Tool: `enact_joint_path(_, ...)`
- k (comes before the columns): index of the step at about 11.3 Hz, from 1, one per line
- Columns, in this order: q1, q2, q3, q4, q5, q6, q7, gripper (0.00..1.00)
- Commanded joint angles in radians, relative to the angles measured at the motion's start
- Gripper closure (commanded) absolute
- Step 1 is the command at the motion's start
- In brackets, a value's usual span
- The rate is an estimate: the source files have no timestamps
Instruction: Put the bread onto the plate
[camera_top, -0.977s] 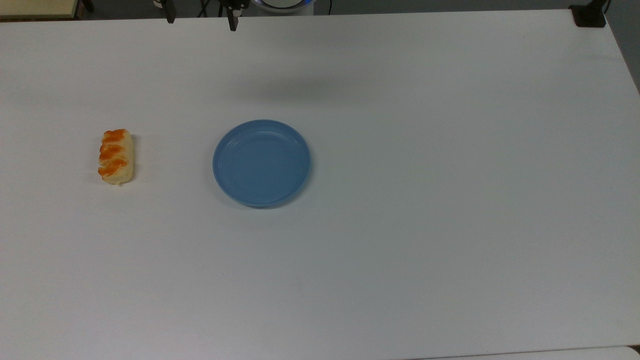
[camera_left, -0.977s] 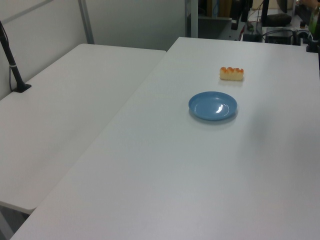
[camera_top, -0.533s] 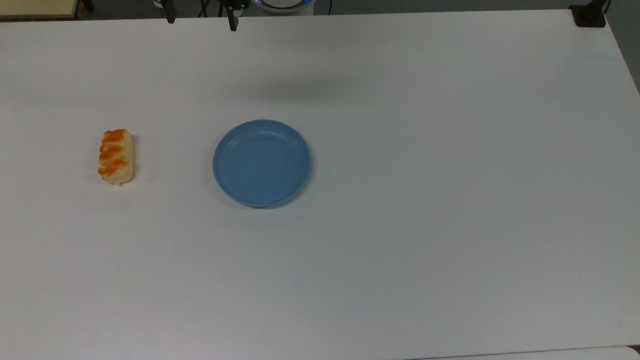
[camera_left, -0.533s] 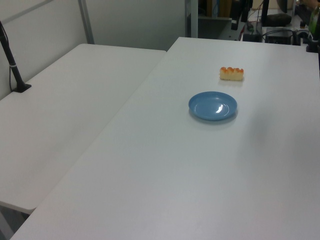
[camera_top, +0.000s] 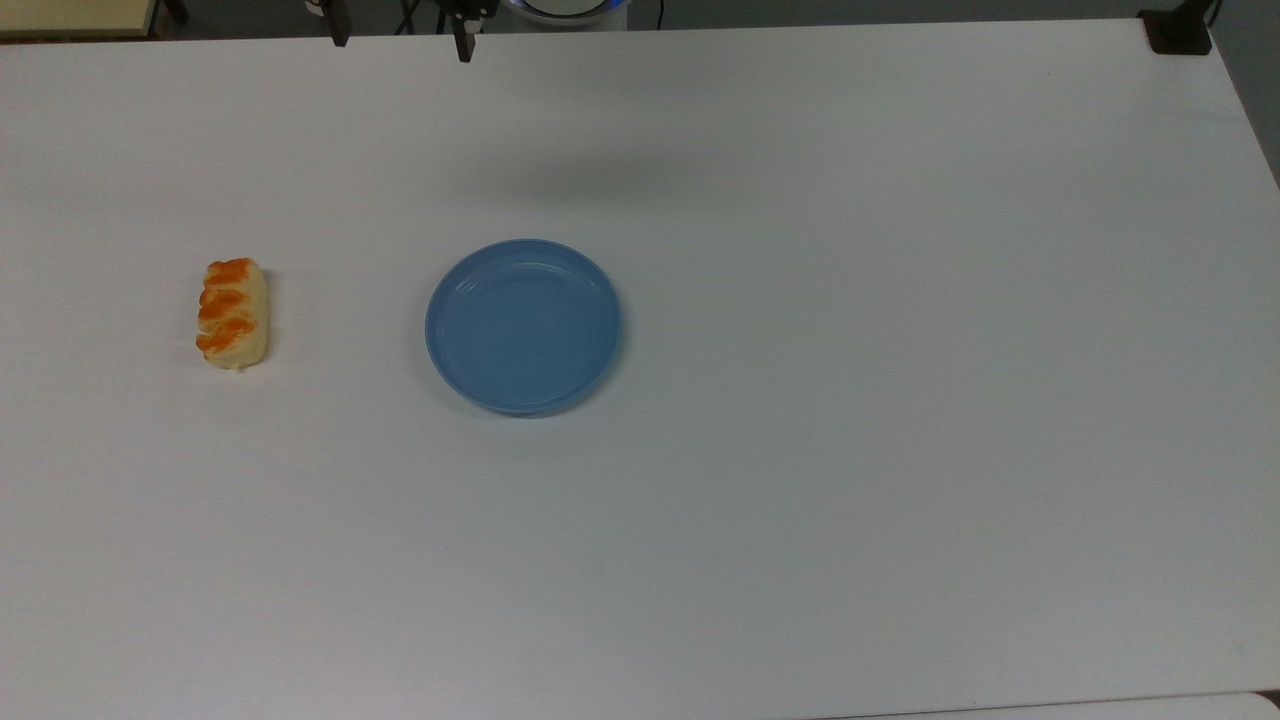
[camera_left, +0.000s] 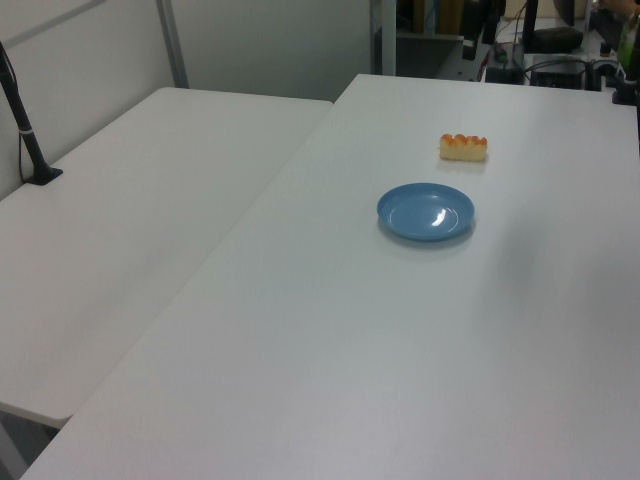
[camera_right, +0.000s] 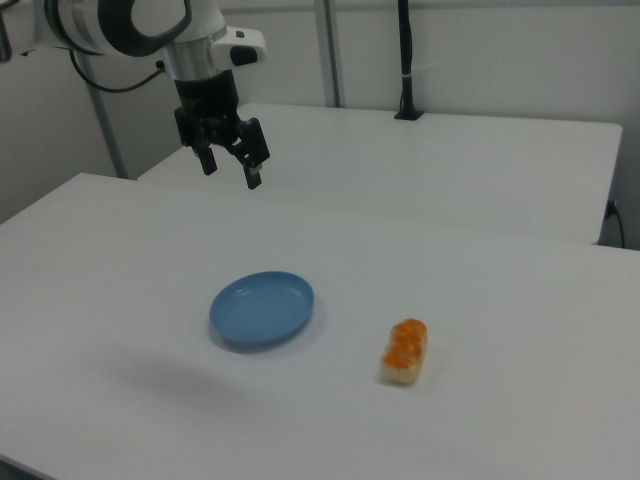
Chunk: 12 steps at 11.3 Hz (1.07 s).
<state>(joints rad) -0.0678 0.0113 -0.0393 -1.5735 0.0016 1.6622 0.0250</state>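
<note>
On the white tabletop (camera_top: 850, 400) | striped pale-yellow oblong bread (camera_top: 233, 313) at 9 o'clock of round blue plate (camera_top: 523, 325), well apart | end effector (camera_right: 230, 167) raised, fingers spread, empty

We see a plain white table (camera_top: 850, 420) carrying 2 things. The blue plate (camera_top: 523, 326) sits flat on it, round and shallow, with nothing inside. The bread (camera_top: 233, 313), a pale-yellow bun with orange-brown glazed stripes, lies on the tabletop well apart from the plate, toward the top view's left and the right view's right. In the left view a second white table (camera_left: 130, 230) adjoins the first along its left edge, with a black post's base (camera_left: 42, 176) resting on it
</note>
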Motion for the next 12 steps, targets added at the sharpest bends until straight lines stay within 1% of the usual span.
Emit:
enact_joint_path(1, -0.004, -0.022, -0.004, -0.023, -0.002, 0.021, -0.014, 0.00)
enact_joint_path(12, -0.004, -0.019, -0.004, -0.019, -0.011, 0.014, -0.004, 0.00)
